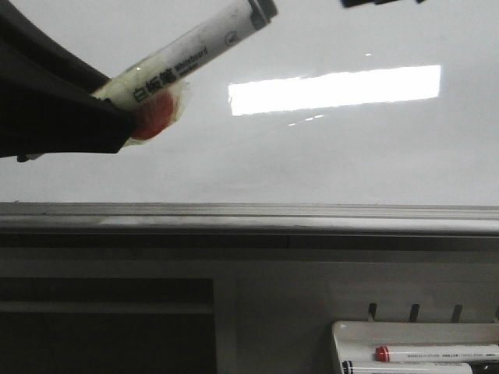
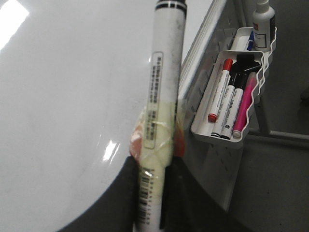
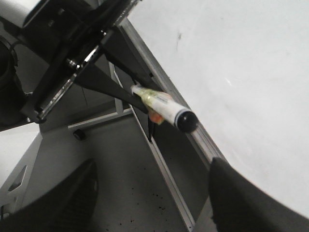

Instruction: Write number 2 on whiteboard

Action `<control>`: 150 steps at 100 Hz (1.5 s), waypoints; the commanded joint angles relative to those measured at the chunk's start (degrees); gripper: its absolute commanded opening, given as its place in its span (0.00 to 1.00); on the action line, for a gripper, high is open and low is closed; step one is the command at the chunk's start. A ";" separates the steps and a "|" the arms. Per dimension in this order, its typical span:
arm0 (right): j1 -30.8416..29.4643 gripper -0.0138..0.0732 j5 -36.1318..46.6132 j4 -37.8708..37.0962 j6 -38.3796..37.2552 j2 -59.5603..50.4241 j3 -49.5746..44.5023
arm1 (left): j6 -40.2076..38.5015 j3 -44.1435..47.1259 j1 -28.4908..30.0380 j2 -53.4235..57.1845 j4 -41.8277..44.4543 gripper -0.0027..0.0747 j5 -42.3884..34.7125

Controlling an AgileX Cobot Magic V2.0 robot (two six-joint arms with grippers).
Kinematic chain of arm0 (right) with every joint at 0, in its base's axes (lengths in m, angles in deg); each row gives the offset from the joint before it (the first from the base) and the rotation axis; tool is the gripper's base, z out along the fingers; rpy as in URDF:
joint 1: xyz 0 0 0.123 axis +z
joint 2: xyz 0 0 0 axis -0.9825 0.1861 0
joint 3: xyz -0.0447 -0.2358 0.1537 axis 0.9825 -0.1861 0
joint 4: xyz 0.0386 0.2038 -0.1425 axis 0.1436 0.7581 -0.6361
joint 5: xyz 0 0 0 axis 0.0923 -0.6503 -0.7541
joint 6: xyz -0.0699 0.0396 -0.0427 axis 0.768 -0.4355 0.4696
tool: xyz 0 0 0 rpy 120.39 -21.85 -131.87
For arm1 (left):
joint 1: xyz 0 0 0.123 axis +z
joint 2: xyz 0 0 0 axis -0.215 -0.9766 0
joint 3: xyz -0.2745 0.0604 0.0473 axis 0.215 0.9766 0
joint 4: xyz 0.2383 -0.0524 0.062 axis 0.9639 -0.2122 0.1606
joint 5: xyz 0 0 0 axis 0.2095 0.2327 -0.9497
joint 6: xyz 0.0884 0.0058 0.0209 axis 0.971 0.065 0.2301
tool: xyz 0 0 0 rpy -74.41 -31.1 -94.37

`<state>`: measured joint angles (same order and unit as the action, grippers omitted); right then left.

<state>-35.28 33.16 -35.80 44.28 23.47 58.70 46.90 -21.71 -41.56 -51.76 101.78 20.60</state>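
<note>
The whiteboard [image 1: 327,164] fills the front view, glossy white with a bright light reflection and a grey lower rail [image 1: 249,220]. No number 2 shows on it; only a tiny dark speck [image 3: 178,35] shows in the right wrist view. My left gripper [image 1: 117,109] is shut on a white marker [image 1: 195,54] wrapped in yellowish tape with a red blob, its black end pointing up and right in front of the board. The marker also shows in the left wrist view [image 2: 166,72] and the right wrist view [image 3: 164,107]. My right gripper [image 3: 152,203] is open and empty, above the rail.
A white tray [image 1: 343,331] with red- and black-capped markers hangs below the rail at the right. It also shows in the left wrist view [image 2: 203,131], with a white bottle [image 2: 264,21] beyond. A dark part [image 1: 382,2] pokes in at the front view's top edge.
</note>
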 commanded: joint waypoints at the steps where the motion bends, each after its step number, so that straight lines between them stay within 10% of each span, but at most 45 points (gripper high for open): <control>1: 2.26 0.67 6.04 1.65 1.83 1.95 2.48 | -0.15 -1.45 -0.45 0.78 0.51 0.01 -3.29; 69: 5.84 0.66 11.45 1.65 3.42 15.95 8.11 | 0.44 -1.45 -2.79 0.78 3.19 0.01 -4.16; 112: 5.84 0.36 10.10 1.65 3.42 15.95 8.11 | 0.44 -1.45 -2.79 0.78 3.56 0.01 -5.63; 129: 5.84 0.07 9.39 1.65 3.42 16.05 8.11 | 0.44 -1.45 -2.79 1.51 6.14 0.01 -5.87; 150: 5.84 0.08 8.66 -0.05 3.42 16.05 8.11 | 0.44 -1.56 -2.65 3.65 7.42 0.04 -4.84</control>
<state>-29.29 39.22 -34.98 47.27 40.21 65.22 49.13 -21.19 -43.83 -49.96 110.22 19.92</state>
